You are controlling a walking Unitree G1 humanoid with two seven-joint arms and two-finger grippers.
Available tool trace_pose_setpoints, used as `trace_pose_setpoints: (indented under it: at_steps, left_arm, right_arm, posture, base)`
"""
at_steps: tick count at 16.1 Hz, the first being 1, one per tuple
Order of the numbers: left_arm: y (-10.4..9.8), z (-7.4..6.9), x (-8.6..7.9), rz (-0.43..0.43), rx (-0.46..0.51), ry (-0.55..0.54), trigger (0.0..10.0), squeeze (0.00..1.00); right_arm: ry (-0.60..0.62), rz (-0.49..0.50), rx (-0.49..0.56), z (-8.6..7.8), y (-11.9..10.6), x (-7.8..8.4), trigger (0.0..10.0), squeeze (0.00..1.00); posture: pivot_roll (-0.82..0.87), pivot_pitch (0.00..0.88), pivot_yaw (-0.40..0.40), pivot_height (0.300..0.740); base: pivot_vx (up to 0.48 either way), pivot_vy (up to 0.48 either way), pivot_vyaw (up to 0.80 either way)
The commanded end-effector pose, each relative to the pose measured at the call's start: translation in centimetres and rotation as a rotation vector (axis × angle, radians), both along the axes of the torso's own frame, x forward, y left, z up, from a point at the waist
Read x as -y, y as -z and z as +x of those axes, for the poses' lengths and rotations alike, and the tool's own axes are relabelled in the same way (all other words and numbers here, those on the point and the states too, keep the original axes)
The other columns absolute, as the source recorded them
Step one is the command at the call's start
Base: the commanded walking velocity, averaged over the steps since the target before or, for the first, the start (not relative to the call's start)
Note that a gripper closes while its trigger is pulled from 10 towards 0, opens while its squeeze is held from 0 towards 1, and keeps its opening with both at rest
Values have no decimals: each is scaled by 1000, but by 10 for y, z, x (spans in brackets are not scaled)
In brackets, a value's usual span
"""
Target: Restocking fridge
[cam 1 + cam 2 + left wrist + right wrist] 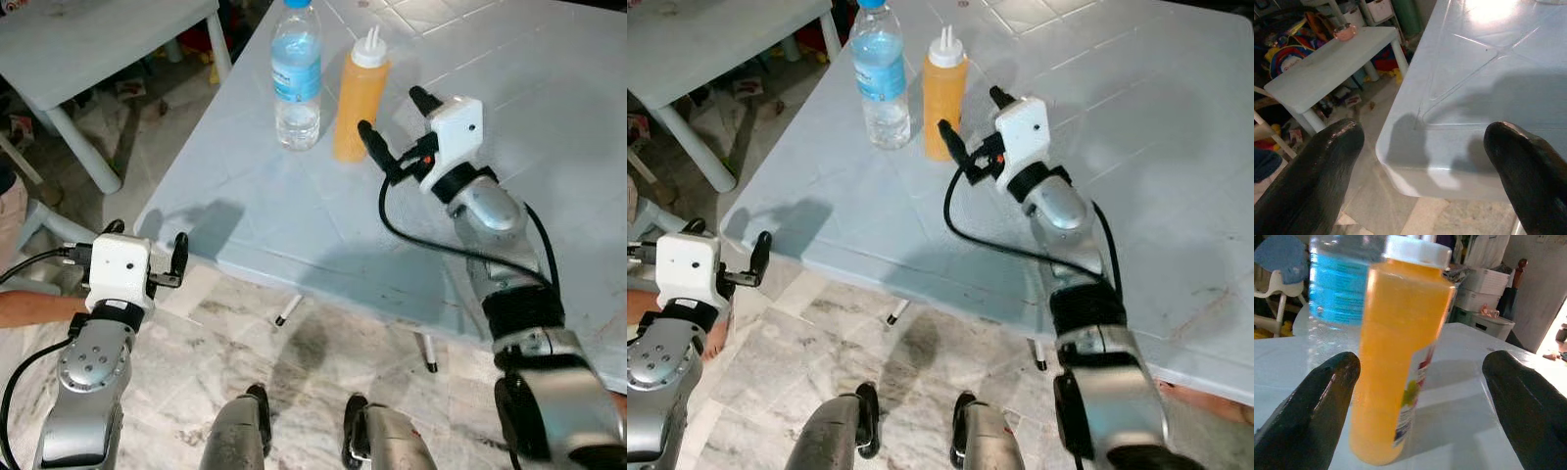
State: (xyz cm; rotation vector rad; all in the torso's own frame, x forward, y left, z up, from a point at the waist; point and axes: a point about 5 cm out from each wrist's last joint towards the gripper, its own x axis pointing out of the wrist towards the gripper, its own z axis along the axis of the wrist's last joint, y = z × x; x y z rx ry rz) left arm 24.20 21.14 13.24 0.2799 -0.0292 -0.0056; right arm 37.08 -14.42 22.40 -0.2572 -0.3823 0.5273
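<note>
An orange squeeze bottle (360,98) with a white nozzle cap stands upright on the pale blue table (294,225), beside a clear water bottle (296,78) with a blue label. My right gripper (397,119) hovers open over the table, just right of the orange bottle, fingers pointing at it without touching. In the right wrist view the orange bottle (1400,362) stands between the two spread fingers (1312,406), a little towards one of them, with the water bottle (1337,289) behind it. My left gripper (147,240) is open and empty, off the table's near left corner (1415,166).
A small white table (88,39) stands at the far left with toys and clutter on the floor around it. A person's arm (29,308) reaches in at the left edge. The blue table's thin legs (287,311) rest on the marble floor, by my feet (245,431).
</note>
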Motion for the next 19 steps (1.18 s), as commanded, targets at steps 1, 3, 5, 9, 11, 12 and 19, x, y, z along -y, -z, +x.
trace_pose_setpoints:
  at_steps: [1,3,5,9,11,12,19]
  left_arm:
    - [0,-5,-1,14,-13,4,10000,0]
    - [-1,-6,-3,18,-19,0,10000,0]
    - [-1,-7,-5,25,-23,-7,10000,0]
    - [-1,-11,-5,29,-32,-11,10000,0]
    - [-1,-12,-5,32,-36,-13,10000,0]
    - [-2,-12,-5,33,-37,-14,10000,0]
    - [0,-13,-5,37,-48,-17,10000,0]
  right_arm:
    - [-17,0,20,2,-8,1,10000,0]
    - [-54,-5,14,7,-13,-2,10000,0]
    - [-60,-21,19,12,-18,-4,10000,0]
    - [-93,-37,31,21,-32,-15,10000,0]
    - [-102,-41,36,25,-38,-18,10000,0]
    - [-108,-39,37,25,-39,-19,10000,0]
    - [-219,-29,26,27,-46,-33,10000,0]
  posture:
    - [197,276,34,740]
    - [207,286,33,740]
    - [210,289,33,740]
    - [224,301,31,740]
    - [227,306,31,740]
    - [228,307,31,740]
    - [231,311,27,740]
  base:
    - [0,0,0]
    - [0,0,0]
    - [0,0,0]
    - [0,0,0]
    - [0,0,0]
    - [0,0,0]
    - [0,0,0]
